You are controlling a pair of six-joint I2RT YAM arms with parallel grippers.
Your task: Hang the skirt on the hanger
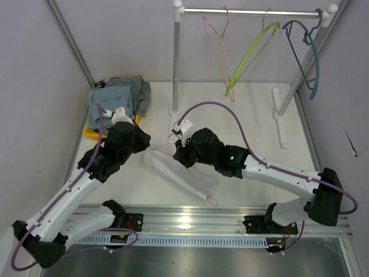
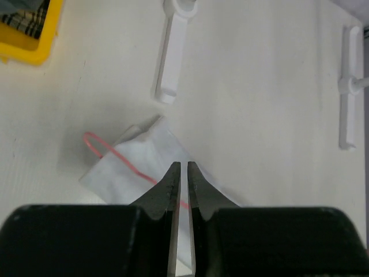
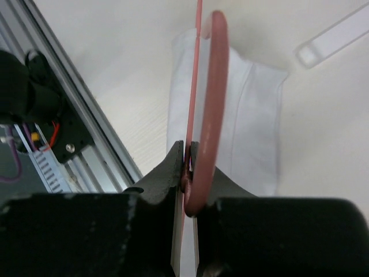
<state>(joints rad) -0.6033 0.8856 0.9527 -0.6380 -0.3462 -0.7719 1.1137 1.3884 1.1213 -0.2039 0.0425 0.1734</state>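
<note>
The white skirt [image 1: 183, 175] lies flat on the table between the arms, with the pink hanger [image 1: 198, 186] running along it and its hook at my right gripper. My right gripper [image 1: 180, 154] is shut on the hanger's wire [image 3: 210, 86] and holds it just above the skirt [image 3: 248, 109]. My left gripper [image 1: 143, 142] hovers at the skirt's far left corner. In the left wrist view its jaws [image 2: 184, 165] are closed to a thin slit over the skirt's edge [image 2: 132, 158]. The hanger wire [image 2: 115, 154] shows below, and I see nothing held.
A clothes rack [image 1: 253, 11] at the back holds a pink [image 1: 219, 43], a green [image 1: 251, 52] and a blue hanger [image 1: 305, 55]; its white feet [image 1: 281, 115] rest on the table. A pile of clothes on a yellow tray [image 1: 118, 98] sits far left. A metal rail [image 1: 190, 219] lines the near edge.
</note>
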